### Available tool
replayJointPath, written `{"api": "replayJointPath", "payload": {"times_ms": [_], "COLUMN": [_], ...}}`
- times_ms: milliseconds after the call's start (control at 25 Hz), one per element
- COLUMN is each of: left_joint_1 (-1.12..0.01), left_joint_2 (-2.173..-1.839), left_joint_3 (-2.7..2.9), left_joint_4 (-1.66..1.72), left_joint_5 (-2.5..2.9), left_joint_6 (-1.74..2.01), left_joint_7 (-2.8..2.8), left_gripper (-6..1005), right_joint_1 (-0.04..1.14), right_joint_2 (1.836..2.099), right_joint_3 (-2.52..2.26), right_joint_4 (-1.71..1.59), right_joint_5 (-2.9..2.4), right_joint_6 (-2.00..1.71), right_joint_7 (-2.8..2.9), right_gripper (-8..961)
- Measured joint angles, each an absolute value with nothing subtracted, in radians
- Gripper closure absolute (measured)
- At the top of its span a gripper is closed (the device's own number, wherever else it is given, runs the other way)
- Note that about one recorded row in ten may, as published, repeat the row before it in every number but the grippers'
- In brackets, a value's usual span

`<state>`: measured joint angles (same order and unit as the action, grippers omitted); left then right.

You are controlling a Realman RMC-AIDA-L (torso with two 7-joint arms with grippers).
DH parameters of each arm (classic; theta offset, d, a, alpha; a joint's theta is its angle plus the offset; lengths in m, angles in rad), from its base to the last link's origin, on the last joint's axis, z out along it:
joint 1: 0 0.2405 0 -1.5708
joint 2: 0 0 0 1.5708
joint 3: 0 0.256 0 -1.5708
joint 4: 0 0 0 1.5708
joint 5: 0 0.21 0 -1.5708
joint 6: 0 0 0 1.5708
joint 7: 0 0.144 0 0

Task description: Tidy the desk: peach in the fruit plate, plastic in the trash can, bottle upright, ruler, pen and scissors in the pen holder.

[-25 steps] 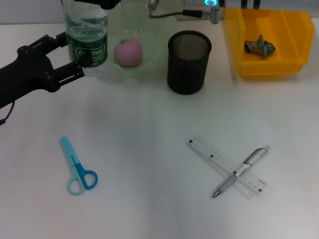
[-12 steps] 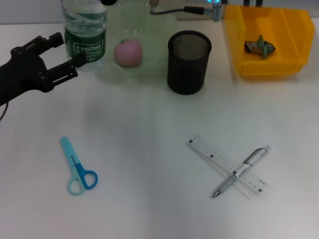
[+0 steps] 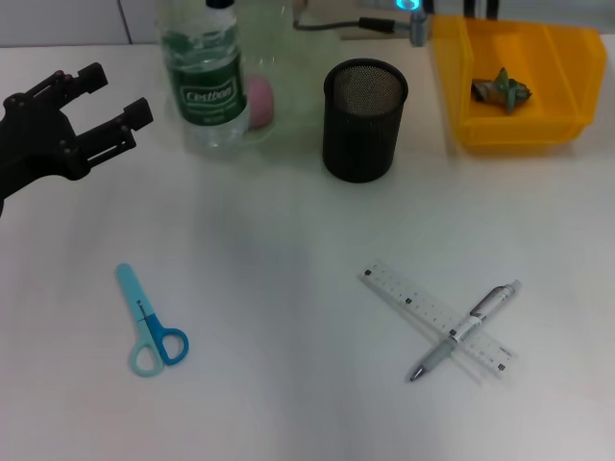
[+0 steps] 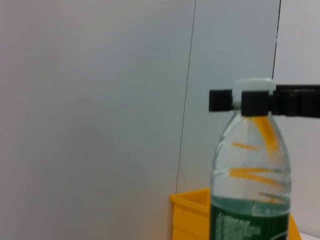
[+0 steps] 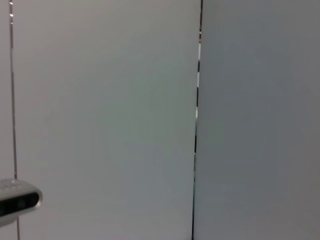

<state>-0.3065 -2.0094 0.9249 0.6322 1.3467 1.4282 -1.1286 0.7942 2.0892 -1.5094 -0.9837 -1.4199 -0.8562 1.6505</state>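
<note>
A clear water bottle with a green label is held upright at the back left by my right gripper; it also shows in the left wrist view as the bottle. My left gripper is open, a short way to the bottle's left and apart from it. The pink peach lies in the pale fruit plate, half hidden behind the bottle. A black mesh pen holder stands beside them. The blue scissors lie front left. A clear ruler lies front right with the pen across it. My right gripper is closed on the bottle's neck.
A yellow bin at the back right holds a crumpled piece of plastic; its corner shows in the left wrist view. My right arm with its cable reaches across the back edge. The right wrist view shows a wall and a small grey-and-black device at the lower left.
My left gripper has drawn back to the left, fingers spread. The bottle is now held farther right, in front of the peach.
</note>
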Motion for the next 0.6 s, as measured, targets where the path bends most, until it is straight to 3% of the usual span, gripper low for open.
{"api": "replayJointPath", "payload": {"times_ms": [600], "left_joint_1": [-0.296], "left_joint_2": [-2.010], "left_joint_3": [0.924], "left_joint_4": [0.632], "left_joint_5": [1.347], "left_joint_6": [1.430], "left_joint_7": [-1.117], "left_gripper": [208], "right_joint_1": [0.904], "right_joint_2": [2.092], "right_joint_3": [-1.520], "right_joint_4": [-0.752], "right_joint_5": [-1.243], "right_joint_6": [-0.817], "right_joint_7": [1.512], "right_gripper": [512]}}
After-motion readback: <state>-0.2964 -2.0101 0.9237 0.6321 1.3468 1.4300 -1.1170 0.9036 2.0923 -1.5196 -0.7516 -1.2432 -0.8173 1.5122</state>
